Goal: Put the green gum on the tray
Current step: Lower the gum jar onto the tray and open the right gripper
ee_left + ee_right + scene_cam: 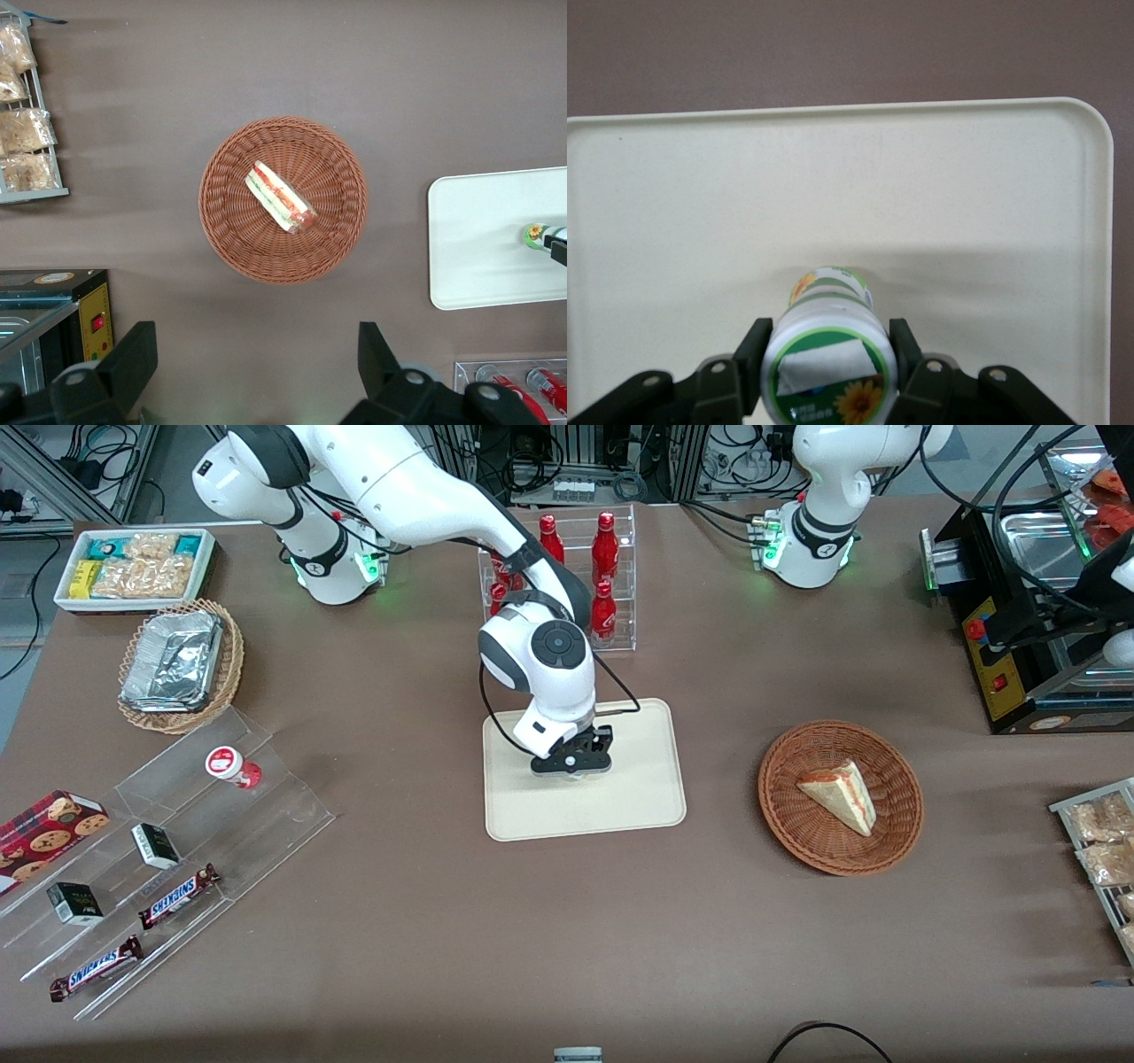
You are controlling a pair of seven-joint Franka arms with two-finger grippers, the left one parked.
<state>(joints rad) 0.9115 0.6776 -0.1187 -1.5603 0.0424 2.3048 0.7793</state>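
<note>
The green gum (828,354), a white bottle with a green-rimmed lid and a sunflower mark, stands upright between the fingers of my right gripper (829,345). The fingers press on both of its sides. The bottle is over the middle of the cream tray (966,195), just above it. In the front view the gripper (574,766) hangs over the tray (638,797) and hides most of the gum. The left wrist view shows the gum (534,235) above the tray (478,239).
A clear rack of red bottles (602,576) stands farther from the front camera than the tray. A wicker basket (895,779) with a sandwich lies toward the parked arm's end. A red-lidded bottle (232,766) sits on a clear stepped display (266,815) toward the working arm's end.
</note>
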